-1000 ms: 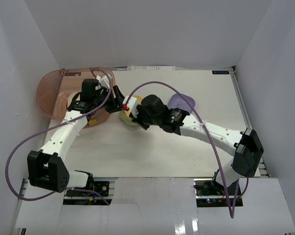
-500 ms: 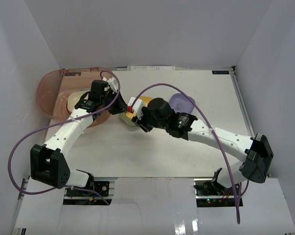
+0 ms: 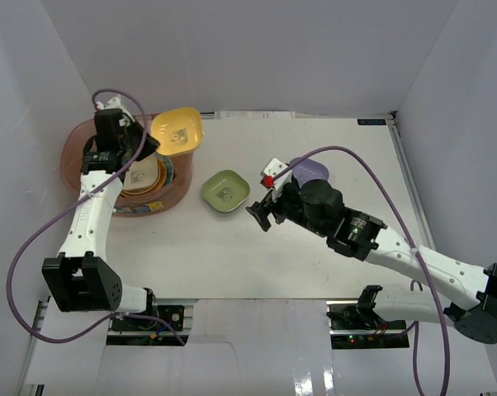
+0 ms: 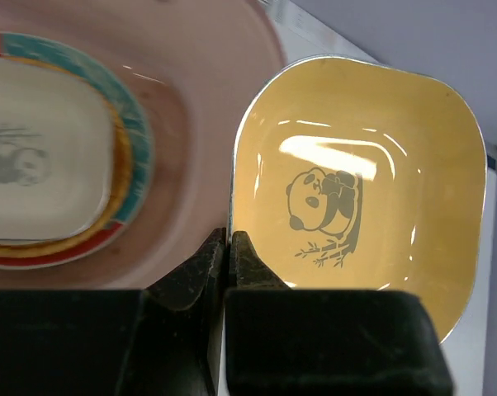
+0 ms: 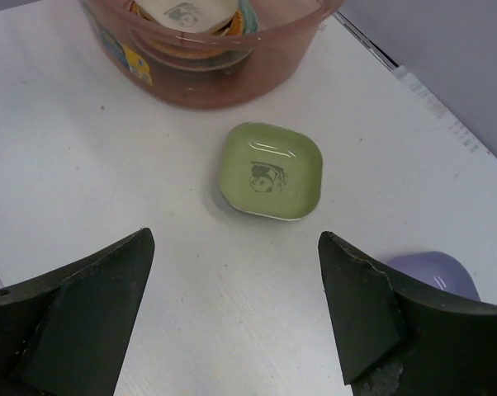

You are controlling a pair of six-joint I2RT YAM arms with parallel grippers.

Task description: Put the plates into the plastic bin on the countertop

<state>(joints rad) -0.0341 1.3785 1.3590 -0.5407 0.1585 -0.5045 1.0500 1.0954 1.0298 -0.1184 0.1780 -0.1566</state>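
Observation:
My left gripper (image 4: 229, 239) is shut on the rim of a yellow panda plate (image 4: 360, 173), pinching its edge between both fingers. From above, that yellow plate (image 3: 177, 130) hangs over the back right rim of the plastic bin (image 3: 77, 142), with the left gripper (image 3: 149, 143) beside it. Inside the bin a cream dish (image 4: 34, 157) lies on a stack of teal and orange plates (image 3: 163, 172). A green plate (image 3: 225, 190) rests on the countertop (image 3: 232, 256). My right gripper (image 3: 265, 206) stands open over the countertop just right of it, short of the green plate (image 5: 271, 171).
A lavender plate (image 3: 312, 172) lies behind the right gripper, its edge showing in the right wrist view (image 5: 434, 271). White walls close in the countertop on three sides. The bin (image 5: 224, 78) sits at the far left corner.
The yellow plate passed from the right gripper to the left one. The left arm swung it up and left over the bin. The right gripper opened and drew back to the right.

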